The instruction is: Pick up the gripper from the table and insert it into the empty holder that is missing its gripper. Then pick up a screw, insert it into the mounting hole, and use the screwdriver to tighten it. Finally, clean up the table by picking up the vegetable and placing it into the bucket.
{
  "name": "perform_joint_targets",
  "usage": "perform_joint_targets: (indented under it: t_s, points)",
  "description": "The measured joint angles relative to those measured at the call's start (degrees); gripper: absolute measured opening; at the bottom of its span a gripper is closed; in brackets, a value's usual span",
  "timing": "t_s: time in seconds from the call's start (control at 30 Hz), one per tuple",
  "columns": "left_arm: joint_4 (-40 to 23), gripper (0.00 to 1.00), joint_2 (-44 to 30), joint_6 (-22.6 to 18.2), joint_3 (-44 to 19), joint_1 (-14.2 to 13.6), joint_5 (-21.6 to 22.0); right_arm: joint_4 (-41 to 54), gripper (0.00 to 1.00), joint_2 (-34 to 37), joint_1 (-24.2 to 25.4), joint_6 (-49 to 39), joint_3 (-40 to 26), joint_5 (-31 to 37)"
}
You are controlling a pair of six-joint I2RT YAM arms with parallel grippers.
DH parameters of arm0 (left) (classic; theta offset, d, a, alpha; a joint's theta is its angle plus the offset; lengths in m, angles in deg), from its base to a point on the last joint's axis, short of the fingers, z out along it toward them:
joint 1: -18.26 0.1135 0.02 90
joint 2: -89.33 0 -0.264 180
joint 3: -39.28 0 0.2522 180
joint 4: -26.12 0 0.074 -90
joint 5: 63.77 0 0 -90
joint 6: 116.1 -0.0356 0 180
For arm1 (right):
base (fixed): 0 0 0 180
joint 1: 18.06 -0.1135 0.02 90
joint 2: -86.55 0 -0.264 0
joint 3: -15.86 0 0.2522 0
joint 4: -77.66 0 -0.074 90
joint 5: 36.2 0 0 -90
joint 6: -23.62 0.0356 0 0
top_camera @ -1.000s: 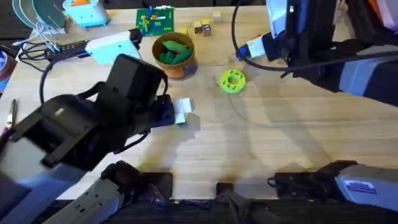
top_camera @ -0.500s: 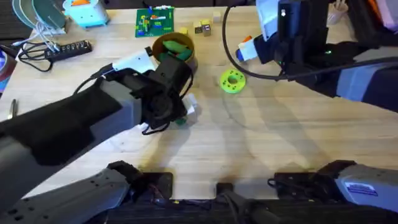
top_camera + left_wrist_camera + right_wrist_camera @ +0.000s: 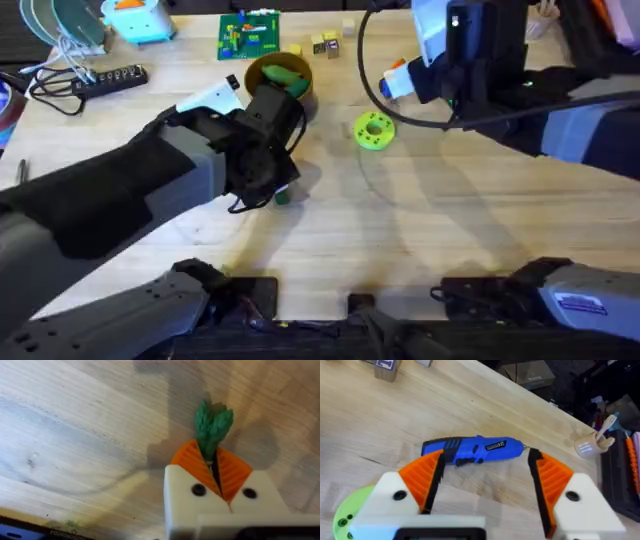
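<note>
My left gripper is shut on the vegetable, whose dark green knobbly leafy end pokes out past the orange pads over bare wood. From overhead, the left gripper sits just in front of the orange-brown bucket, with a bit of the vegetable showing under it. The bucket holds other green toy vegetables. My right gripper is open above the table, and the blue screwdriver lies flat just beyond its fingers. The loose gripper piece, the holder and the screw are out of view.
A lime-green disc lies right of the bucket. Behind the bucket are a green circuit board and small wooden blocks. A power strip and cables sit at the far left. A white object is part of my left arm.
My left arm has moved down toward the table, its wrist now covering the white fingers. The right arm shifted slightly left, then held still.
</note>
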Motion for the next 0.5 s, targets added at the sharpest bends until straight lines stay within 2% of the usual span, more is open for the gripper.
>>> perform_joint_targets:
  t_s: [0.17, 0.4, 0.5]
  points:
    - [-4.5, 0.020, 0.0, 0.0, -2.9, 0.6, -0.8, 0.1, 0.990, 0.0, 0.0, 0.0, 0.0, 0.0]
    - [-17.8, 0.019, 0.0, 0.0, -18.2, 0.6, -2.5, 0.1, 0.990, 0.0, 0.0, 0.0, 0.0, 0.0]
    - [-17.9, 0.019, 0.0, 0.0, -23.9, 0.6, -1.0, 0.1, 0.992, 0.0, 0.0, 0.0, 0.0, 0.0]
